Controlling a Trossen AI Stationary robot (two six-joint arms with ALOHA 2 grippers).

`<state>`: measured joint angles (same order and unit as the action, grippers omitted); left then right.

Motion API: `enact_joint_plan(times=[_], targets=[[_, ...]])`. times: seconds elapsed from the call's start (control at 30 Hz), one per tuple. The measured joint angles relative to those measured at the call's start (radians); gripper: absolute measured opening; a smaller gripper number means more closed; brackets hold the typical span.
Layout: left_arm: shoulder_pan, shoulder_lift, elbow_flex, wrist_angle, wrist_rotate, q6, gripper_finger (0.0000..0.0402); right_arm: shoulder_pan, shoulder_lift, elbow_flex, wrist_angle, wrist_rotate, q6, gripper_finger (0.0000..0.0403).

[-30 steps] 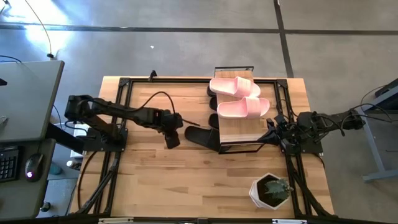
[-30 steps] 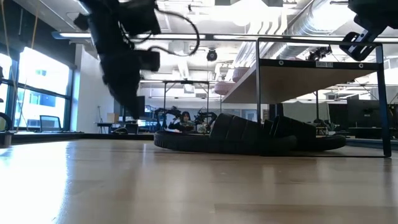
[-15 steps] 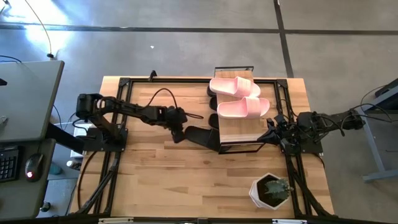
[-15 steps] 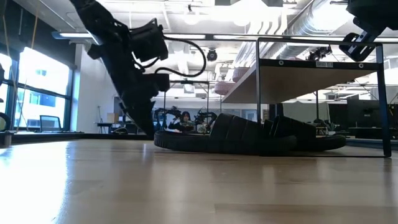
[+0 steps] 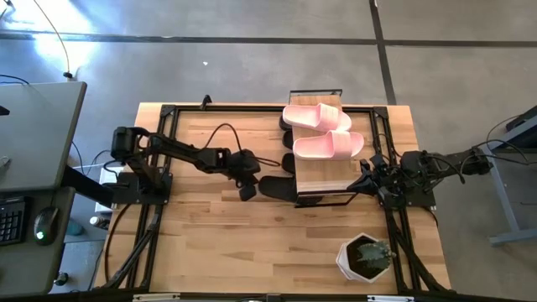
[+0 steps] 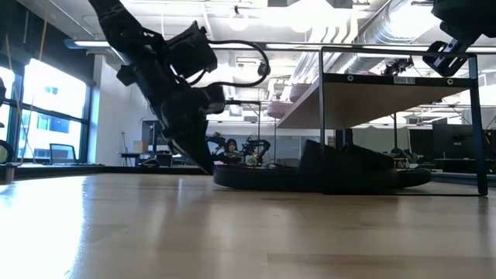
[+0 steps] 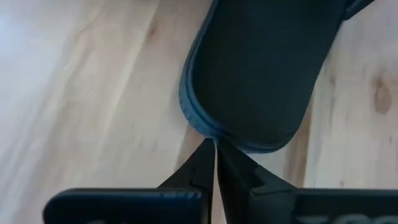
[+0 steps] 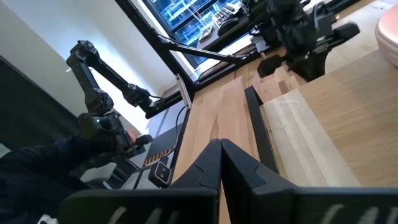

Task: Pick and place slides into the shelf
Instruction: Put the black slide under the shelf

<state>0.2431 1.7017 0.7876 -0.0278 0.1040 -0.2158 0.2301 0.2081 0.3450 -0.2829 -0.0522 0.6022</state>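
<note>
Black matte slip-on slide [image 5: 277,186] lay flat on the light wooden bench [image 5: 210,243], near its middle, toe end tucked under the shelf's near-left corner. Left gripper [image 5: 249,190] sat low at the slide's heel rim, fingers closed to a point; the left wrist view showed the tips [image 7: 214,163] meeting right at the heel edge [image 7: 261,74], pinching at most the rim lip, with no clear grip on the sole.

Small rack with pale plank top and thin black metal frame [image 5: 323,178] stood on the bench's right half. Light pink pair of slides [image 5: 323,130] lay side by side on its top plank, toward the far end. More black slides [image 5: 286,140] poked out from under the rack's left side. Low view showed dark slides [image 6: 349,169] lying side by side under the plank, crowding that lower level, with the rack's black upright standing in front of them.

Right gripper [image 5: 367,179] hung at the rack's near-right corner, fingers [image 8: 219,163] closed together, holding nothing.

White hexagonal pot with a green plant [image 5: 365,257] sat near the bench's near-right corner, well apart from the slide. Black frame rails [image 5: 159,168] ran round the bench top. Grey desk with keyboard and mouse [image 5: 33,168] stood off the bench's left edge.
</note>
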Motion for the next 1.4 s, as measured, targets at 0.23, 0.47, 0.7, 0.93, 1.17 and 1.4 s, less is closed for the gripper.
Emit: enact_joint_plan(times=[0.23,0.47,0.7,0.93,1.17,1.4], targets=[[-0.023,0.021,0.0,0.091,-0.008,-0.017,0.0012,0.0,0.0,0.0,-0.005,0.0,0.0,0.0],[-0.024,0.021,0.001,0.184,0.001,-0.029,0.0012,0.0,0.0,0.0,-0.005,0.0,0.0,0.0],[-0.036,0.027,0.001,0.206,-0.003,-0.05,0.0012,0.0,0.0,0.0,-0.005,0.0,0.0,0.0],[-0.02,0.019,0.0,0.109,-0.017,-0.01,0.0012,0.0,0.0,0.0,0.011,0.009,0.002,0.0],[-0.022,0.017,0.001,-0.012,-0.003,-0.007,0.0012,0.0,-0.001,0.103,-0.024,0.009,-0.051,0.0],[-0.021,0.036,0.0,0.035,-0.01,-0.024,0.0012,0.0,-0.002,0.21,-0.048,0.056,-0.178,0.0]])
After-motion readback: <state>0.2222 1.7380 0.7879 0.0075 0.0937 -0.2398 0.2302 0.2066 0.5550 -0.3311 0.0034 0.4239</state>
